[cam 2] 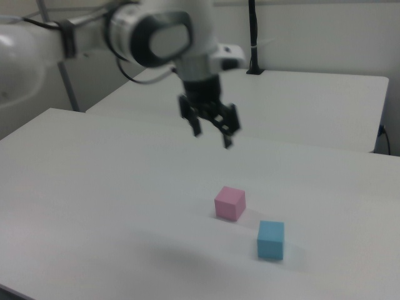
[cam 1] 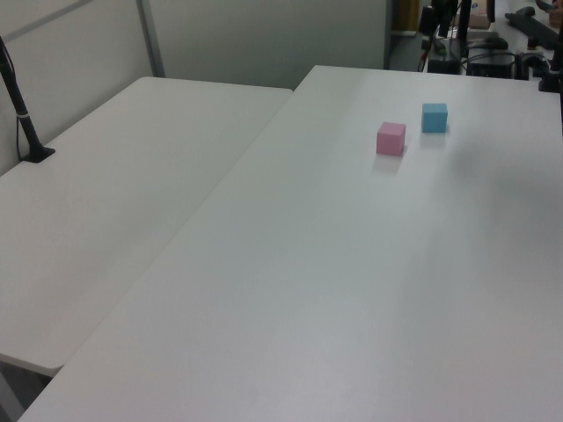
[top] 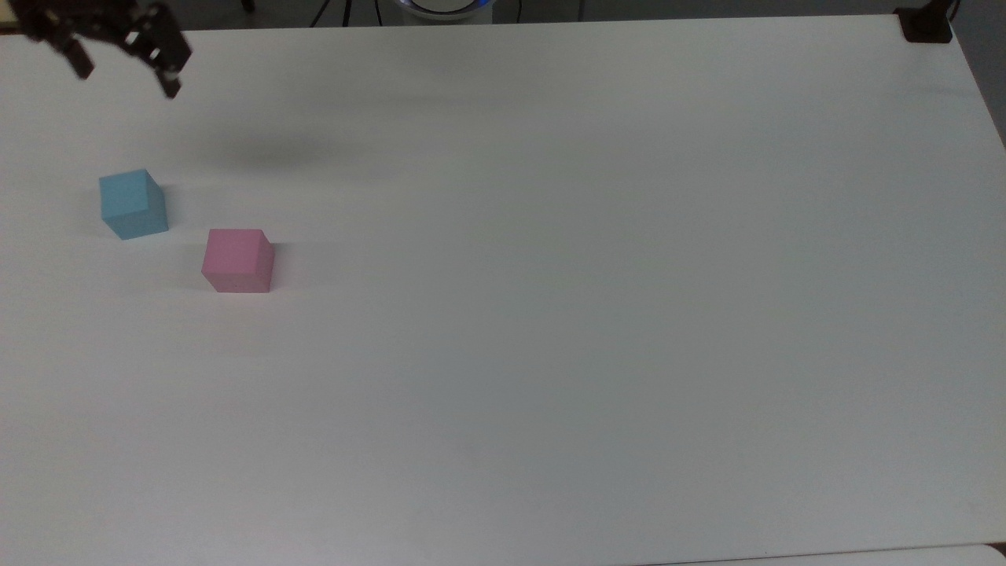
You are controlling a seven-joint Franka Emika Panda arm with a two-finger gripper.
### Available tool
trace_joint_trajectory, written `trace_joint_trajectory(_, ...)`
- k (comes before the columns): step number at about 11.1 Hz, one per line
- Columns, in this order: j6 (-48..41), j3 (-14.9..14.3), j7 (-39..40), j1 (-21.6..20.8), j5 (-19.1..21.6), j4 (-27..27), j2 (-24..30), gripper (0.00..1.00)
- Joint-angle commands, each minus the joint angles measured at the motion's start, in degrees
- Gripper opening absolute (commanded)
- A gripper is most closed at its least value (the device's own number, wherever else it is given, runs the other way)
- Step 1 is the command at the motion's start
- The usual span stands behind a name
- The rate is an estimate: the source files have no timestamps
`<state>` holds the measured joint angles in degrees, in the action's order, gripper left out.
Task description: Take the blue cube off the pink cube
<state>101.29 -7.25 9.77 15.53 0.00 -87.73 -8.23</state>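
The blue cube [top: 133, 203] rests on the white table [top: 550, 314] by itself, near the top view's left edge. The pink cube [top: 237, 260] sits on the table a short gap away, down and to the right in the top view. Both cubes stand apart in the left view, blue cube [cam 1: 434, 117] and pink cube [cam 1: 391, 138], and in the right view, blue cube [cam 2: 270, 239] and pink cube [cam 2: 230, 203]. My gripper [top: 126, 67] hangs open and empty high above the table, well clear of the blue cube; the gripper [cam 2: 212, 132] spreads its fingers wide in the right view.
A black post base [top: 926, 27] sits at the table's far right corner in the top view. A second white table [cam 1: 114, 193] adjoins at the left view's left, with a black post [cam 1: 25, 114] on it. Cables and equipment [cam 1: 493, 44] lie beyond the table's far end.
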Motion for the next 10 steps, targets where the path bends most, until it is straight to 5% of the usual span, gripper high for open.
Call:
trace_joint_trajectory(1,-6.4,-1.1,-8.6,-6.8,0.8,-2.4,6.3,1.00)
trace_joint_trajectory(4,-7.1,-1.8,-13.5,-12.2,0.8,-4.9,10.2,1.00)
trace_joint_trajectory(10,-6.4,-1.2,-6.9,-14.7,0.4,-4.9,10.3,1.00)
